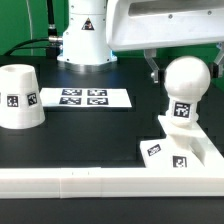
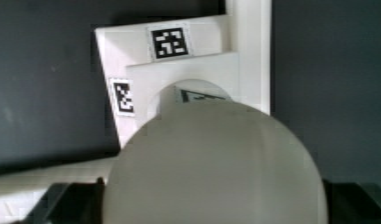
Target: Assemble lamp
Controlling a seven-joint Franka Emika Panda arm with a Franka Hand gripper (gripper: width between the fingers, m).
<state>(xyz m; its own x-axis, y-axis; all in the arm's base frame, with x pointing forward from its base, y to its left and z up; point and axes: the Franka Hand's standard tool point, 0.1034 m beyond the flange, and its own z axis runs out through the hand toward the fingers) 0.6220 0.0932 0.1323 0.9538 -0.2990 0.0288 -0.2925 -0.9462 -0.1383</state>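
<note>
**Bulb stands on the base, claw closed on it**

The shade (image 1: 20, 97) looks like a white cup turned mouth down. It sits on the black table (image 1: 100, 135) at the exterior view's left, well apart from the other lamp parts. You cannot see inside it. It has black-and-white square tags on its side.

The base (image 1: 200, 150) is a flat white square. It lies at the exterior view's right, just beside the long white rail (image 1: 100, 182). It has square tags on top. The bulb (image 1: 185, 85) stands upright on the base. It has a round white head and a tag on its stem.

The gripper (image 1: 186, 74) hangs over the bulb. Its two fingers are apart, one on each side of the round head. In the exterior view, the finger on that view's left touches the bulb.

In the wrist view, the bulb (image 2: 213, 150) fills most of the picture, with the base (image 2: 160, 70) behind it.

The marker board (image 1: 85, 98) lies flat between the shade and the bulb.
</note>
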